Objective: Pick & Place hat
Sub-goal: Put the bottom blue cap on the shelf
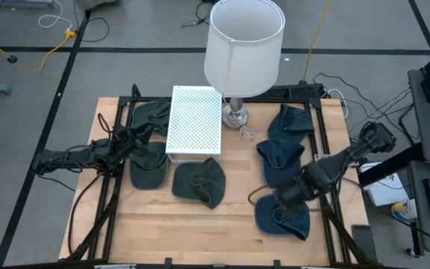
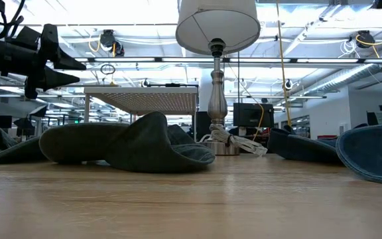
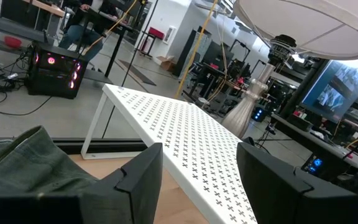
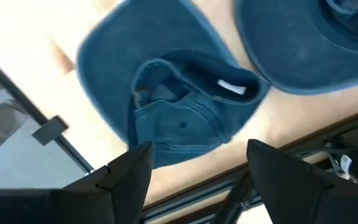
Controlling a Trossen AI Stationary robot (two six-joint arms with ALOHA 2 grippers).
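Observation:
Three dark green hats lie on the table's left half: one at the far left (image 1: 151, 113), one (image 1: 148, 166) under my left gripper, one (image 1: 200, 181) near the middle. Three blue hats lie on the right: far (image 1: 290, 121), middle (image 1: 281, 158) and near (image 1: 284, 218). My left gripper (image 1: 140, 140) (image 3: 197, 155) is open and raised, level, pointing at the white perforated shelf (image 3: 185, 134). My right gripper (image 1: 281, 199) (image 4: 197, 155) is open, hovering above the near blue hat (image 4: 173, 118), which lies with its inside up.
A white perforated shelf (image 1: 194, 119) stands at the table's far middle. Beside it is a lamp with a white shade (image 1: 243, 46) and a silver base (image 1: 236, 116), with a bundled cord (image 2: 237, 141). Black frame rails (image 1: 327, 217) run along the table's sides.

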